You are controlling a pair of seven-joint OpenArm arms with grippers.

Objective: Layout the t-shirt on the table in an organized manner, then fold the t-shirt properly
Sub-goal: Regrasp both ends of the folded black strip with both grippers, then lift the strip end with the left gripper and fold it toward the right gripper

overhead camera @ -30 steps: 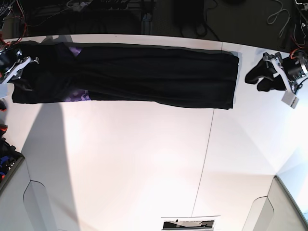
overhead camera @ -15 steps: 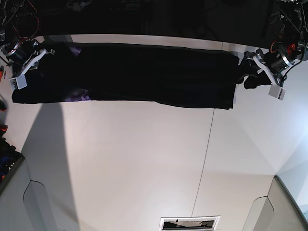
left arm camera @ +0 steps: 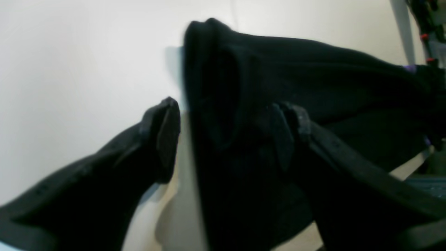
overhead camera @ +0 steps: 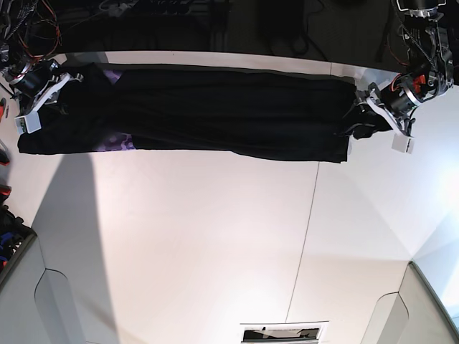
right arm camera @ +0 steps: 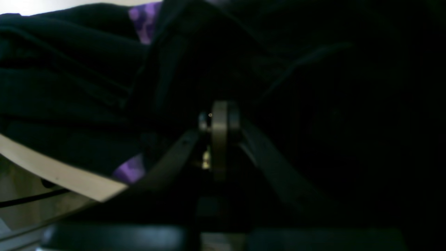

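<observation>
The desk [overhead camera: 215, 244] is a wide white top with a thin dark seam running across it. Along its far edge lies the t-shirt [overhead camera: 215, 111], already folded into 1 long black band. Its long axis runs parallel to that edge, from the desk's far corner on the right arm's side to well short of the far corner on the left arm's side. A strip of purple print [overhead camera: 118, 143] shows near the right arm's end.

Each arm stands at 1 end of the band, so neither has to reach along it. The left gripper [left arm camera: 223, 136] is spread wide, with the cloth's end edge standing up between its 2 fingers [left arm camera: 167, 136]: 1 finger is over bare desk, the other over the shirt. It has not pinched yet. The right gripper [right arm camera: 219, 139] is fully closed at the opposite end, held above dark folds; whether it pinches cloth there cannot be told.

Judging from this, the next fold would carry 1 end along the long axis toward the other.
</observation>
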